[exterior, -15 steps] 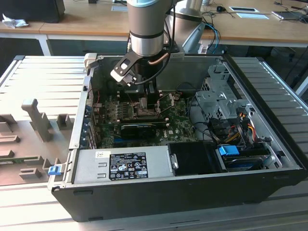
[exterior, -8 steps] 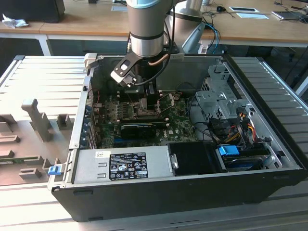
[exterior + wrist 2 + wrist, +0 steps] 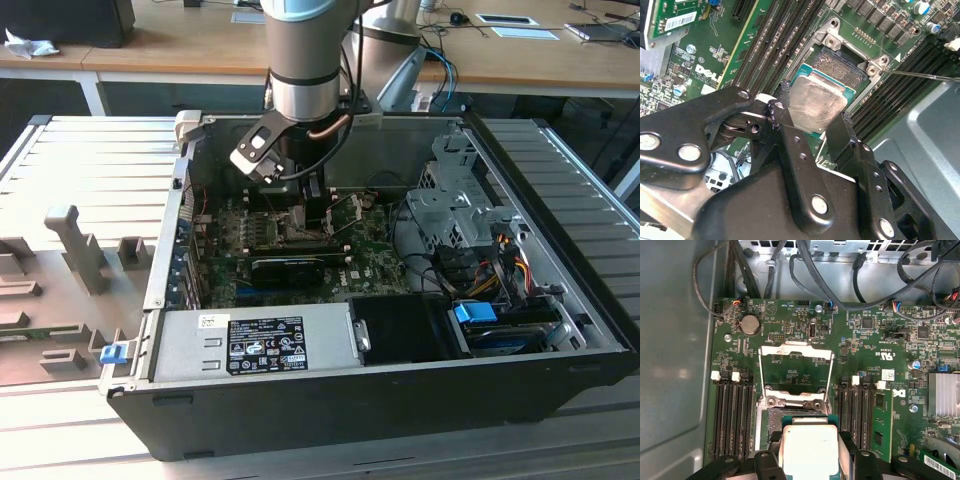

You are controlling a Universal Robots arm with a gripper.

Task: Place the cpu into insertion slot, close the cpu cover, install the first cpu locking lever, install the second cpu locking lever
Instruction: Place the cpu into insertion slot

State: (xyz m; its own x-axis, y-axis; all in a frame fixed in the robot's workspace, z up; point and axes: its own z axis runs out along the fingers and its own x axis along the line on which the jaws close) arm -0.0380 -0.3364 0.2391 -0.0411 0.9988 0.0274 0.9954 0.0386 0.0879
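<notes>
My gripper is shut on the cpu, a silvery square chip with a teal-green edge, one black finger on each of two opposite sides. The chip hangs just over one side of the open insertion slot, whose contact field shows beyond it. In the first wrist view the cpu sits between the fingertips, and the cpu cover stands folded back past the slot. Thin wire locking levers are swung up beside the cover. In the exterior view the gripper reaches down into the computer case over the motherboard.
Rows of memory slots flank the socket. A long black card lies in front of the gripper. The power supply fills the case's front, the drive cage and cables the exterior view's right. The case walls close in.
</notes>
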